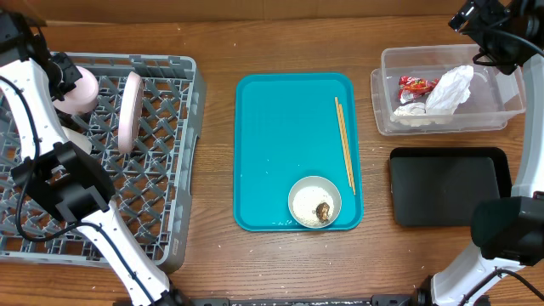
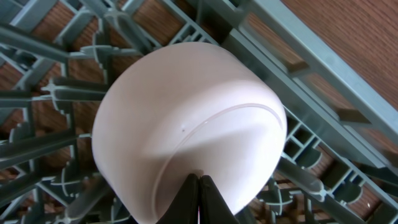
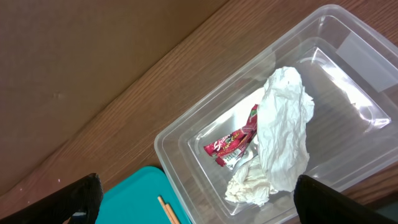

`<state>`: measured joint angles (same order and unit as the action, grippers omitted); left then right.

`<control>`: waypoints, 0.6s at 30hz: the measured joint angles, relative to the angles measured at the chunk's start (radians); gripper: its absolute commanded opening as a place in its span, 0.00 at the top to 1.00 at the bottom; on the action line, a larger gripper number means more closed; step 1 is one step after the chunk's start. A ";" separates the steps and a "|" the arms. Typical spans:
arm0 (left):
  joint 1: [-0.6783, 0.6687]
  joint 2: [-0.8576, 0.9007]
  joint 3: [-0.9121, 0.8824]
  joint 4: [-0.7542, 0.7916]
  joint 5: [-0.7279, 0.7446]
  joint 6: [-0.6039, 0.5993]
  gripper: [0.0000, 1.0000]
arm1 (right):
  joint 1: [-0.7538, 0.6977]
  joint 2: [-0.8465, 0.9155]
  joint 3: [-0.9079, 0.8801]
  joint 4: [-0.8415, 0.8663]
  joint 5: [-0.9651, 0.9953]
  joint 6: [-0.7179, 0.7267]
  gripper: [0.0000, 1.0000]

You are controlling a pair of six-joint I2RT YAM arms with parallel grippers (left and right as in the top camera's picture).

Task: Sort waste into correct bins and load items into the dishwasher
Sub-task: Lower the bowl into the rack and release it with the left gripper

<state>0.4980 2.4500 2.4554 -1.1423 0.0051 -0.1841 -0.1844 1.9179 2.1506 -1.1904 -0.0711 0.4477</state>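
1. Jaws of the left gripper [image 2: 199, 186] pinch together on the rim of the small pale pink round dish [image 2: 186, 124], far left in the large grey plastic lattice rack [image 1: 170, 170], likely to seat it there; right gripper [image 3: 196, 190] jaws gape, empty
2. Near: round white bowl [image 1: 308, 197] on the teal tray [image 1: 280, 127], rice and brown lump [image 1: 324, 211] unsorted
3. Far right, below the right gripper: shiny red wrapper [image 1: 416, 84] and crumpled white napkin [image 1: 449, 87] lie in the clear plastic tub [image 1: 510, 93]

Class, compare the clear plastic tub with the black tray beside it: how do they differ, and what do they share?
The clear tub is see-through with tall walls; the black tray is opaque and shallow. The clear tub holds a red wrapper and a white napkin; the black tray shows nothing in it. Both are rectangular, of similar footprint, and lie beside the teal tray.
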 measured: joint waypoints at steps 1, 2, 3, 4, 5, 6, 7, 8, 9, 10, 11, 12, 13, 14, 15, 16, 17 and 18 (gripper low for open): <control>0.003 0.000 0.000 0.002 -0.004 -0.006 0.96 | 0.000 0.000 0.000 0.000 0.000 0.000 0.00; 0.008 0.000 0.000 0.006 -0.010 -0.016 0.96 | 0.000 0.000 0.000 0.000 0.000 0.001 0.00; 0.013 0.000 0.000 0.006 -0.020 -0.026 0.96 | 0.000 0.000 0.000 0.000 0.000 0.000 0.00; 0.019 0.000 0.001 0.005 -0.030 -0.031 0.96 | 0.000 0.000 0.000 0.000 0.000 0.000 0.00; 0.029 0.000 0.002 0.005 -0.050 -0.040 0.96 | 0.000 0.000 0.000 0.000 0.000 0.000 0.00; 0.039 0.000 0.007 0.001 -0.073 -0.048 0.96 | 0.000 0.000 0.000 0.000 0.000 0.001 0.00; 0.045 0.000 0.011 -0.002 -0.086 -0.050 0.96 | 0.000 0.000 0.000 0.000 0.000 0.001 0.00; 0.054 0.000 0.019 -0.010 -0.103 -0.054 0.96 | 0.000 0.000 0.000 0.000 0.000 0.001 0.00; 0.061 0.000 0.025 -0.018 -0.113 -0.062 0.96 | 0.000 0.000 0.000 0.000 0.000 0.000 0.00; 0.068 0.000 0.034 -0.027 -0.120 -0.079 0.96 | 0.000 0.000 0.000 0.000 0.000 0.000 0.00; 0.074 0.000 0.040 -0.036 -0.122 -0.096 0.96 | 0.000 0.000 0.000 0.000 0.000 0.001 0.00; 0.080 0.000 0.047 -0.044 -0.122 -0.113 0.96 | 0.000 0.000 0.000 0.000 0.000 0.001 0.00; 0.087 -0.001 0.057 -0.049 -0.119 -0.140 0.95 | 0.000 0.000 0.000 0.000 0.000 0.001 0.00; 0.090 -0.006 0.061 -0.051 -0.112 -0.159 0.96 | 0.000 0.000 0.000 0.000 0.000 0.000 0.00; 0.092 -0.014 0.064 -0.055 -0.101 -0.179 0.96 | 0.000 0.000 0.000 0.000 0.000 0.001 0.00; 0.092 -0.026 0.064 -0.059 -0.085 -0.192 0.96 | 0.000 0.000 0.000 0.000 0.000 0.001 0.00; 0.092 -0.048 0.064 -0.064 -0.057 -0.212 0.96 | 0.000 0.000 0.000 0.000 0.000 0.001 0.00; 0.092 -0.078 0.064 -0.068 -0.023 -0.232 0.96 | 0.000 0.000 0.000 0.000 0.000 0.001 0.00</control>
<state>0.5896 2.3722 2.5198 -1.2102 -0.0181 -0.4160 -0.1844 1.9179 2.1506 -1.1900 -0.0715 0.4488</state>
